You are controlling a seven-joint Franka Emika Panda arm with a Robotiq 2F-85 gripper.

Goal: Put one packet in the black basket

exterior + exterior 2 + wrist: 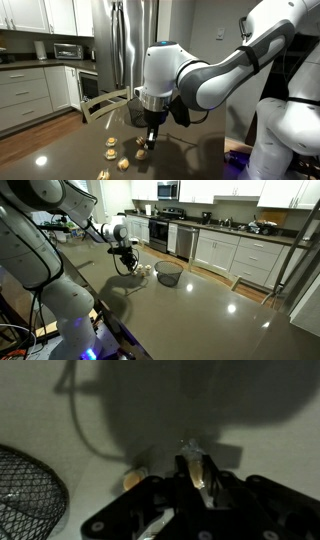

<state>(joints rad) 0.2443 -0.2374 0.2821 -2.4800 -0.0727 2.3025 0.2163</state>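
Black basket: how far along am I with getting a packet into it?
Done: the arm is low over the small pale tan crinkly packets, gripper among them. In hand: the wrist view shows one packet between the jaws; they have clamped it. Left: lift, carry to the round black wire-mesh basket, where no packet is visible, and release.

Packets (144,270) beside basket (169,273) on table (200,315)
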